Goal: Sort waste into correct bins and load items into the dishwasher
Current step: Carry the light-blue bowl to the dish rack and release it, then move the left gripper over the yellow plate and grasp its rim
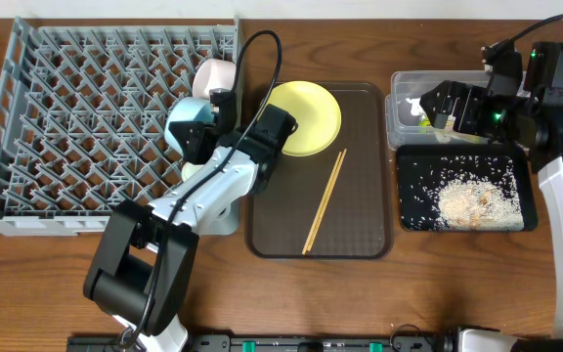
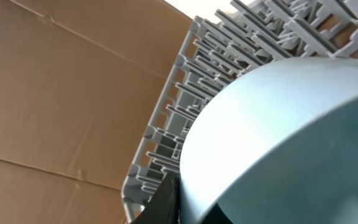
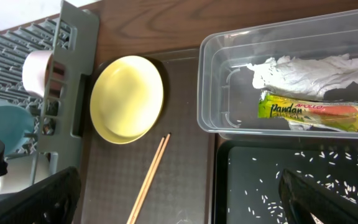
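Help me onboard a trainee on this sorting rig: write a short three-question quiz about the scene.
1. True or false: the yellow plate already stands in the dish rack.
2. What lies in the clear tub? A) rice scraps B) snack wrapper and crumpled paper C) chopsticks
3. Which gripper holds the light blue bowl?
Key: 1 false, it lies on the brown serving tray; 2 B; 3 the left gripper.
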You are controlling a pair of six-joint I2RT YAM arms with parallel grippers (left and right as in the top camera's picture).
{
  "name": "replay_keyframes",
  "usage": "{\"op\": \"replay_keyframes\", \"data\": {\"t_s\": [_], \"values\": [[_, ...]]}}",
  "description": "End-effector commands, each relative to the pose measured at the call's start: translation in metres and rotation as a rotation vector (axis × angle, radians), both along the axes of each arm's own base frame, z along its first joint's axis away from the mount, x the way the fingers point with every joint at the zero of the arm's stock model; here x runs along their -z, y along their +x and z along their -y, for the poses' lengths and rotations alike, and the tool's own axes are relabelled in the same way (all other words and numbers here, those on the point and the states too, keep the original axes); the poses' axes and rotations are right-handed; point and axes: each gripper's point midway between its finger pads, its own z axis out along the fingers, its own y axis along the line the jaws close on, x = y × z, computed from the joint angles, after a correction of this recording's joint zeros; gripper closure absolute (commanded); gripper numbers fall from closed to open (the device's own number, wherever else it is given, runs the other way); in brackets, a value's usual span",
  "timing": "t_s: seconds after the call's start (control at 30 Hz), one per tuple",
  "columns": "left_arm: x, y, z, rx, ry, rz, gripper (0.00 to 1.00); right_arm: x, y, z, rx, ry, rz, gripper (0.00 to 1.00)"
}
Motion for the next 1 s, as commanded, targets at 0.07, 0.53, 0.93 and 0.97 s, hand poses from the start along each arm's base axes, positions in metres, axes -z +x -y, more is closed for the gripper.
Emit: {"op": "replay_keyframes", "data": {"t_s": [0.07,0.53,0.93,0.97], "values": [[0.008,0.003,0.003,0.007,-0.067,0.011,0.87,-0.001,0.0,-0.002,-0.001,0.005,0.001,0.01],[0.021,0.001,0.038,0.165,-0.423,-0.117,0.51,-0.001,0.0,-0.002,-0.001,0.005,0.001,0.01],[-0.033,-0.023,0.118,0.564,-0.922,-0.178,0.36,-0.001,0.0,-0.002,0.0,0.005,0.0,0.01],[-0.033,-0.024,0.122,0.577,-0.939,-0.185,0.36,-0.001,0.0,-0.002,-0.001,0.005,0.001,0.01]]}}
